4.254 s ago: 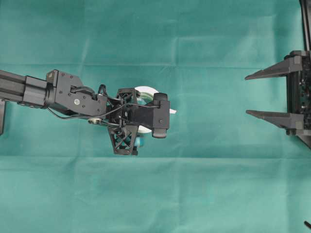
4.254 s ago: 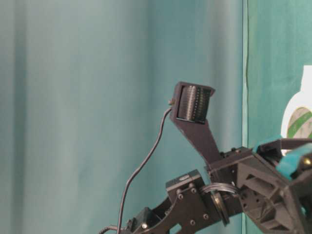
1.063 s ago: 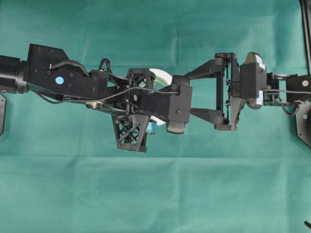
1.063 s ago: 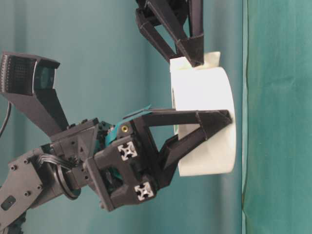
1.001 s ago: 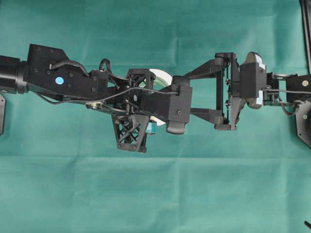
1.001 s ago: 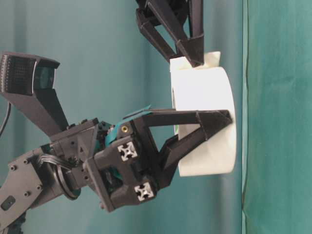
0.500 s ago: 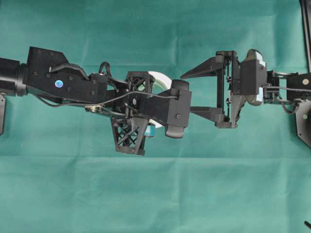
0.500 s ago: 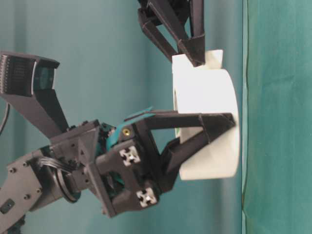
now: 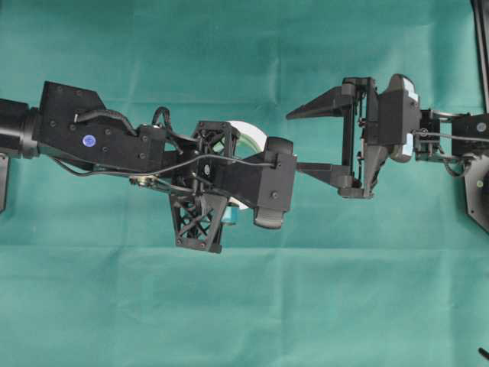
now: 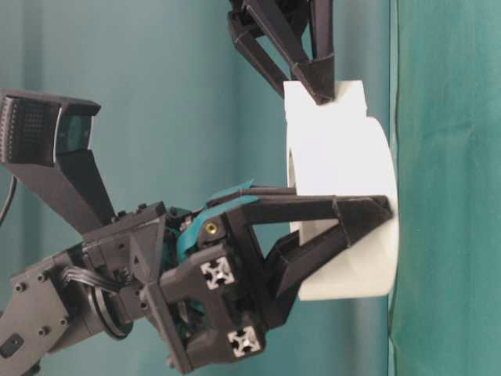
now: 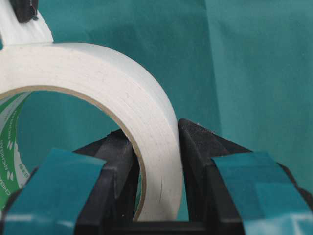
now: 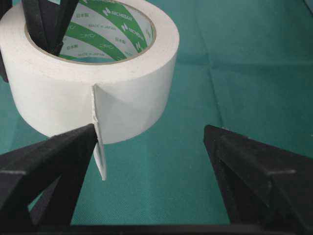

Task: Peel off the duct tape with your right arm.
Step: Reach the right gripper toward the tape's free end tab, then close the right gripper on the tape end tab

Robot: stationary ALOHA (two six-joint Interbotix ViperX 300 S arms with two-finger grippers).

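1. The right gripper (image 12: 151,142) stands spread wide and holds nothing; one finger (image 12: 54,147) sits just beside the loose tab (image 12: 99,156), the other well clear.
2. The duct tape (image 12: 98,78) is held above the green cloth (image 12: 234,63), its wall clamped by the left gripper (image 11: 156,161), one finger inside the core.
3. To do this well, centre the tab between the fingers, close firmly on the tab alone, then pull away from the roll while the left grip steadies it.
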